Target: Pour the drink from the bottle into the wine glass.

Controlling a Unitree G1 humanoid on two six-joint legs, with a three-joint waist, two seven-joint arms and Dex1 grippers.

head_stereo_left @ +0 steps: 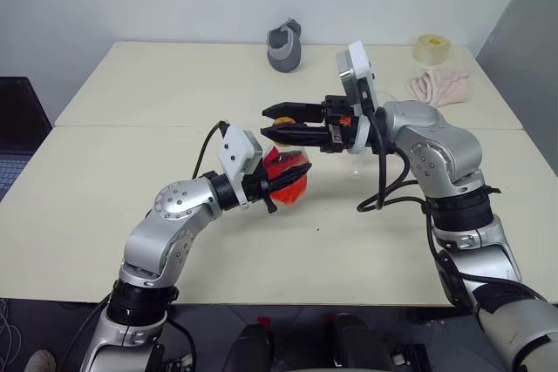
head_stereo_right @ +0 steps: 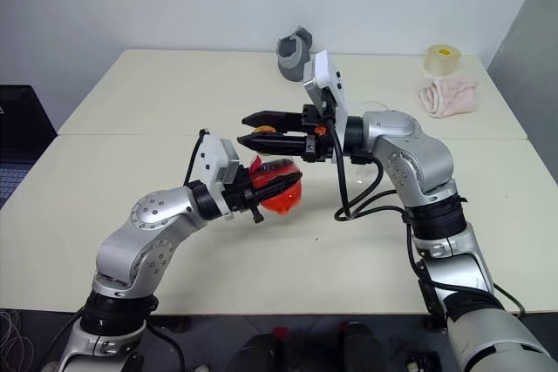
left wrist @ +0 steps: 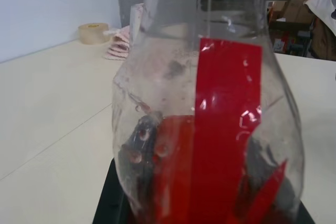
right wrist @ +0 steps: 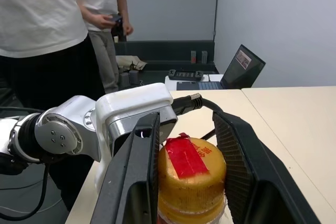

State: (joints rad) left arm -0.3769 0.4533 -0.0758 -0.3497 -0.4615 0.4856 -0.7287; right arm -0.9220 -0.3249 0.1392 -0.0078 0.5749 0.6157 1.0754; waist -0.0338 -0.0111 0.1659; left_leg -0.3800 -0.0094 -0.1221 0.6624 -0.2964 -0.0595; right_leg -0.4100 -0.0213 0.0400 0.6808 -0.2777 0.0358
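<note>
Above the table (head_stereo_left: 131,215), right hand (right wrist: 186,169) straddles the bottle (left wrist: 210,129) cap.

The bottle (head_stereo_left: 286,176) is sitting in the left gripper (head_stereo_left: 281,182) above the table (head_stereo_left: 131,180); the right gripper (head_stereo_left: 281,124) is straddling its cap (right wrist: 191,179); the wine glass (head_stereo_left: 359,163) is standing behind the right arm.

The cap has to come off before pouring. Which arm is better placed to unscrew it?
The right. Its end effector already straddles the yellow cap, fingers either side. The left end effector is shut on the bottle, holding it above the table, so it likely cannot spare its grip.
</note>
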